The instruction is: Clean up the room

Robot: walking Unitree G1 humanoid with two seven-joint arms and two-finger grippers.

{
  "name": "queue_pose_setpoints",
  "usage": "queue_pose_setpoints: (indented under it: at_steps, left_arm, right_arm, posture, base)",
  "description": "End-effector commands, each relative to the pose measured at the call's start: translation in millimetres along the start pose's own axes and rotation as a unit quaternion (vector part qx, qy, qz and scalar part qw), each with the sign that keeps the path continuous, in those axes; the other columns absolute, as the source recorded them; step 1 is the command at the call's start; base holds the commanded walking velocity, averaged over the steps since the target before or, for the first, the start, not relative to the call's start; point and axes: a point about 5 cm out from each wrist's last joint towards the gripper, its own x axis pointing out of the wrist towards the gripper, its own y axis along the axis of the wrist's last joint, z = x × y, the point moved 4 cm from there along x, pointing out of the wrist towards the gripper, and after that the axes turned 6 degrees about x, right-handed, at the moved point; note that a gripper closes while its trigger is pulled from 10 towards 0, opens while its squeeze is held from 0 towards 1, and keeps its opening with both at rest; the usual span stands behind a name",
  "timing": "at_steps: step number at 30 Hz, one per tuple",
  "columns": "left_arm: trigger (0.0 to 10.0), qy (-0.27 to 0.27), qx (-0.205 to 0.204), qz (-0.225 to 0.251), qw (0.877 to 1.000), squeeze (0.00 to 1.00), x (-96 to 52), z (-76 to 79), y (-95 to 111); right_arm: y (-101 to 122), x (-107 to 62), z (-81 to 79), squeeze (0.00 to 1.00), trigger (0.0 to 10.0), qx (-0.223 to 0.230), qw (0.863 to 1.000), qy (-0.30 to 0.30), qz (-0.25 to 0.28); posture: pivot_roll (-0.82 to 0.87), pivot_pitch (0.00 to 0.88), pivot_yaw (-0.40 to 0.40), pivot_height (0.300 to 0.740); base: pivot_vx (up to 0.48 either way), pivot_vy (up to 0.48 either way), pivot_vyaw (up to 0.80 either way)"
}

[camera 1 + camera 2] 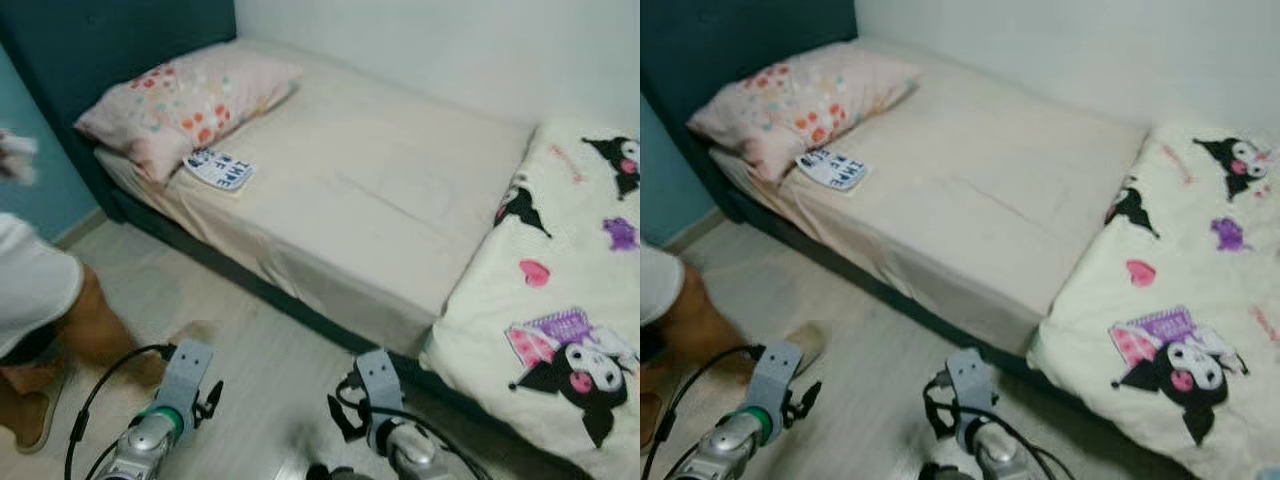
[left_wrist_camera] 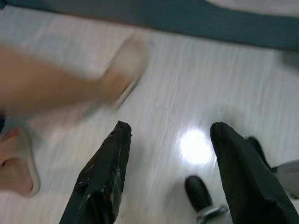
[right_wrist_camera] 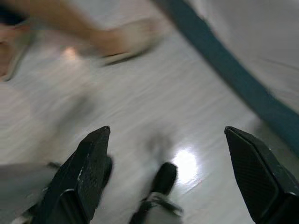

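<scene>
A bed (image 1: 350, 200) with a beige sheet runs from ten o'clock toward four o'clock across the head view, backed by a dark teal headboard (image 1: 120, 40) at eleven o'clock. A pink pillow (image 1: 190, 100) with coloured dots lies at the head end, and a small white booklet with dark lettering (image 1: 220, 170) rests on the sheet just beside the pillow's lower corner, touching it or nearly so. At three to four o'clock a cream blanket printed with black cartoon figures (image 1: 560, 300) covers the foot of the bed and hangs over its edge.

Both arms sit low over the pale floor (image 1: 260, 370) in front of the bed. The left end effector (image 2: 168, 177) is released, its two black fingers (image 2: 105, 177) spread apart above the floor and holding nothing. The right end effector (image 3: 182, 177) is likewise released, fingers wide apart over bare floor near the bed's teal base (image 3: 224, 65).

At nine o'clock a person's bare leg and slippered foot (image 1: 110, 345) stand on the floor, blurred, near the left arm
</scene>
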Motion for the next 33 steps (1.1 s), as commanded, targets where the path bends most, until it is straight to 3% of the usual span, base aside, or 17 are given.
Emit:
queue_pose_setpoints:
  at_steps: [1, 21, 33]
  left_arm:
    - [10.0, -0.004, -0.004, -0.017, 1.000, 0.00, -2.9, 4.0, -10.6]
    - [10.0, -0.007, 0.003, -0.017, 1.000, 0.00, -2.9, 5.9, -10.7]
    - [10.0, -0.008, 0.004, -0.017, 1.000, 0.00, -2.8, 6.3, -10.7]
  right_arm:
    - [-7.6, -2.3, 1.2, 0.00, 10.0, 0.006, 1.000, -0.003, -0.013]
    - [-8.3, -2.3, -0.6, 0.00, 10.0, 0.000, 1.000, 0.004, -0.015]
    - [-9.0, -2.3, -1.3, 0.00, 10.0, -0.002, 1.000, 0.006, -0.018]
  posture:
    - [0.00, 0.053, 0.038, 0.735]
    - [0.00, 0.050, 0.036, 0.735]
    - [0.00, 0.047, 0.036, 0.735]
  base:
    - [-0.307, 0.000, 0.00]
    - [-0.045, 0.000, 0.00]
    - [0.141, 0.000, 0.00]
